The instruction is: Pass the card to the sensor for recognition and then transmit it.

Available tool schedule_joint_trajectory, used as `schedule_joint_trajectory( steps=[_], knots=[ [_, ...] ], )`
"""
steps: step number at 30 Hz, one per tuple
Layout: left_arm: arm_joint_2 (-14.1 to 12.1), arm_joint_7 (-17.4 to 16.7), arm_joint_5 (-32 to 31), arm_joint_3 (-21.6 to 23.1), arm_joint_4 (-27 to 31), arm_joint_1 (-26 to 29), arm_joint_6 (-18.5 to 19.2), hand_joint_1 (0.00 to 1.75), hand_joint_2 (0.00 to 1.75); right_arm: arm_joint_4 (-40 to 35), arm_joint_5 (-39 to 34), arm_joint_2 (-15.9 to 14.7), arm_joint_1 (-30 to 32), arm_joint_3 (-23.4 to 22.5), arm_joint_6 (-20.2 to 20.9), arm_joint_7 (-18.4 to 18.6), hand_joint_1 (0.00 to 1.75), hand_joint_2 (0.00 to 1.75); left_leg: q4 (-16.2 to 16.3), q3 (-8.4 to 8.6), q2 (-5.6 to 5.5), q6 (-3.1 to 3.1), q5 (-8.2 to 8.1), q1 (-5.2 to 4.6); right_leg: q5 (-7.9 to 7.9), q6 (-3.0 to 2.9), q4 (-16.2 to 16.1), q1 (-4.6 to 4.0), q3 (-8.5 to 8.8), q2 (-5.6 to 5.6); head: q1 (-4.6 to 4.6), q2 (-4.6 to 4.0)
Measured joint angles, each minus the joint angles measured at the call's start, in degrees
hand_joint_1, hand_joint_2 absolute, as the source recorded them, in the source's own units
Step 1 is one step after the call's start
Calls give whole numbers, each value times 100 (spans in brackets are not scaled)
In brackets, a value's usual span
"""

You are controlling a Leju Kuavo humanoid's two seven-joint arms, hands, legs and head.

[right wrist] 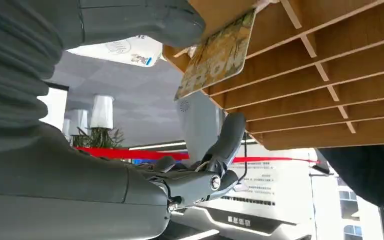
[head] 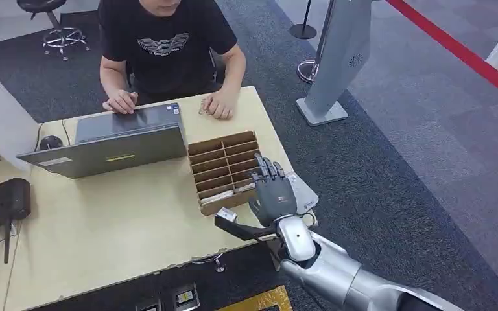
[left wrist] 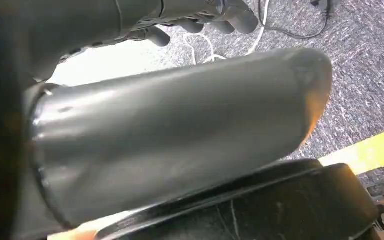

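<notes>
Nearest to me, my right hand (head: 273, 193) reaches over the near right corner of the desk (head: 104, 233), beside the wooden slotted box (head: 224, 170). In the right wrist view its thumb presses against a card (right wrist: 216, 56) that stands at the open edge of the box; the darker fingers (right wrist: 220, 150) hang apart below it, away from the card, so I cannot tell whether the card is truly held. The card is yellow-green with large pale letters that I cannot read for certain. A white card or sheet with a blue mark (right wrist: 125, 50) lies just beside the hand. My left hand (left wrist: 200, 12) appears in the left wrist view over grey carpet with cables; its fingers look curled, though I cannot tell more. Further along the desk sits a grey laptop (head: 113, 142) with a yellow sticker, and a black device (head: 0, 201) at the left edge. Beyond, a person (head: 165, 45) in a black shirt with a white winged logo rests both hands on the desk.
</notes>
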State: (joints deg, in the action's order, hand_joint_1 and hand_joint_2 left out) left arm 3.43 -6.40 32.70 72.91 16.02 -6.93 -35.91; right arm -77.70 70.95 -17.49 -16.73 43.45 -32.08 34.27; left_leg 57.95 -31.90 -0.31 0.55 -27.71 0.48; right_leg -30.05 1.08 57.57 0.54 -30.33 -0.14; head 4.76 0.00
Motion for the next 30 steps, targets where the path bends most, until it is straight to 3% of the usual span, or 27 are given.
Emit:
schedule_joint_trajectory(
  steps=[5, 8, 10, 14, 30],
  knots=[
    [0, 0, -11, 0, 0, -3, 2, 0, 0, 116, -50, 37, -25, 20, -31, -7, 77, 175, 0, 0, 0, 0, 0, 0, 0, 0, 0, 0, 0, 0, 2, 0],
    [0, 0, -13, 0, 0, -4, 0, 0, 0, 182, -59, 50, -36, 44, -39, -13, 91, 175, 0, 0, -1, 0, 0, 0, 0, 0, 0, 0, 0, -1, 0, 0],
    [0, 0, -15, 0, 0, -4, 0, 0, 0, 214, -68, 61, -38, 48, -44, -17, 150, 175, 0, 0, -1, 0, 0, 0, 0, 0, 0, 0, 0, -1, 0, 0],
    [2, 0, -22, 0, 0, -5, 2, 0, 0, 267, -68, 85, -44, 50, -66, -15, 175, 175, 0, 0, -1, 0, 0, 0, 0, 0, 0, 0, 0, 0, 0, 0],
    [2, -2, -31, 4, 0, -5, 4, 0, 0, 446, -68, 138, -115, 70, -131, -17, 175, 175, 0, 0, 0, 0, 0, 0, 0, 0, -1, 0, 0, 0, 0, 0]
  ],
)
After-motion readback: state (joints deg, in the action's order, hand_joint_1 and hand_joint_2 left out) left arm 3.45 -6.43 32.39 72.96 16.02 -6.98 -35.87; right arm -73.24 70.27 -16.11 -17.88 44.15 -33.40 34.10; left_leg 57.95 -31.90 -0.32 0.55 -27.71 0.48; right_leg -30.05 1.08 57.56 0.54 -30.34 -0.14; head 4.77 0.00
